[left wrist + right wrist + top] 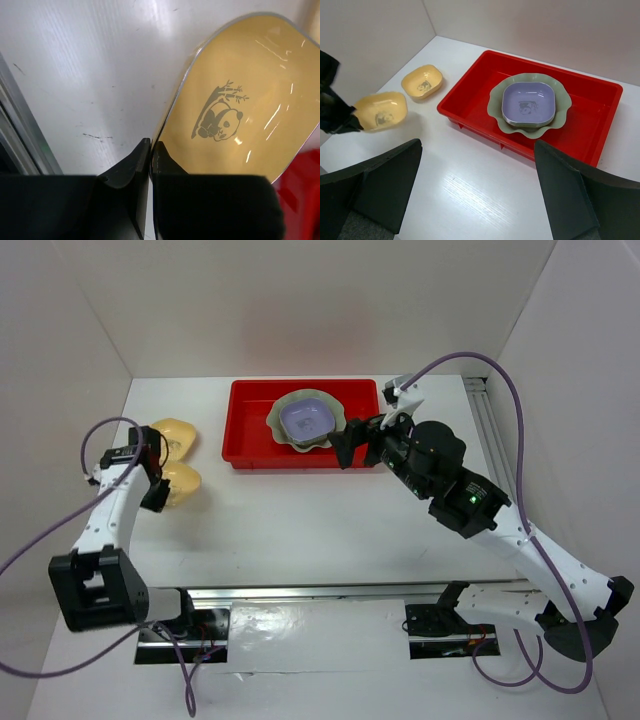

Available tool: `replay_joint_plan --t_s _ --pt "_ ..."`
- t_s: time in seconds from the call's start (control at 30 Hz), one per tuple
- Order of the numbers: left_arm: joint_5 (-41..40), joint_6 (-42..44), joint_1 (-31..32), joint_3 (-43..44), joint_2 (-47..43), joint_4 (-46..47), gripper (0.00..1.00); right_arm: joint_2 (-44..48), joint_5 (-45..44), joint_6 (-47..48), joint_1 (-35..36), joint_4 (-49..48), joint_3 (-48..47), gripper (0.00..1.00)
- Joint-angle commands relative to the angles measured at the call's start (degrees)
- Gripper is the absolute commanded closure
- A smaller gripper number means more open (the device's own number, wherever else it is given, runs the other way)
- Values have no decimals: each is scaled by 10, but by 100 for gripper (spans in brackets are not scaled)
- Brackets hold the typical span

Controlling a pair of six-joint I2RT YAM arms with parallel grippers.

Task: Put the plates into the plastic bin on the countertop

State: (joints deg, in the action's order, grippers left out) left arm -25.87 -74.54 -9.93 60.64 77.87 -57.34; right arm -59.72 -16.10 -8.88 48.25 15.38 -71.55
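Note:
The red plastic bin (250, 430) stands at the back of the countertop and also shows in the right wrist view (470, 95). In it lies the pale green scalloped dish (290, 435) with a stack of small dishes, the lavender one (307, 419) on top (528, 102). My left gripper (160, 485) is shut on the rim of a yellow dish (240, 105) with a panda picture, also seen in the top view (185, 483). A second yellow dish (172, 435) lies behind it on the countertop. My right gripper (360, 440) is open and empty at the bin's right end.
White walls close in the countertop (320, 520) on the left, back and right. A metal rail (495, 430) runs along the right side. Purple cables loop from both arms.

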Motion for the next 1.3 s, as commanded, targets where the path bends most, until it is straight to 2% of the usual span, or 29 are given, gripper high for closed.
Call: replay_joint_plan --t_s 0.0,0.1,0.17,0.23,0.3,0.43,0.6,0.67,0.7,0.77,0.87,0.97,1.27 --pt "-14 39 11 74 -81 -31 100 0 -18 9 4 -45 -2 0" --pt "31 104 35 83 -145 78 100 14 -44 3 4 -67 11 0" --pt "102 159 45 76 -163 192 100 36 -49 -9 4 -91 40 0" --pt "140 173 71 82 -149 241 100 82 -55 -24 4 -145 79 0" --pt "140 173 109 104 -116 275 100 114 -60 -30 4 -164 86 0" --pt "129 152 177 219 6 282 100 106 -81 -41 4 -114 48 0" --pt "92 78 270 356 189 236 100 106 -81 -53 4 -101 27 0" --pt "64 60 291 431 241 207 100 112 -96 -53 4 -89 17 0" --pt "64 50 298 463 299 186 100 112 -97 -53 4 -84 17 0" --pt "64 32 304 544 354 151 100 112 -97 -53 4 -75 11 0" --pt "95 61 311 615 435 158 100 117 -104 -53 4 -63 11 0" --pt "81 76 324 674 495 138 100 112 -104 -53 4 -53 6 0" --pt "102 56 324 612 508 160 99 112 -104 -42 4 -63 19 0"
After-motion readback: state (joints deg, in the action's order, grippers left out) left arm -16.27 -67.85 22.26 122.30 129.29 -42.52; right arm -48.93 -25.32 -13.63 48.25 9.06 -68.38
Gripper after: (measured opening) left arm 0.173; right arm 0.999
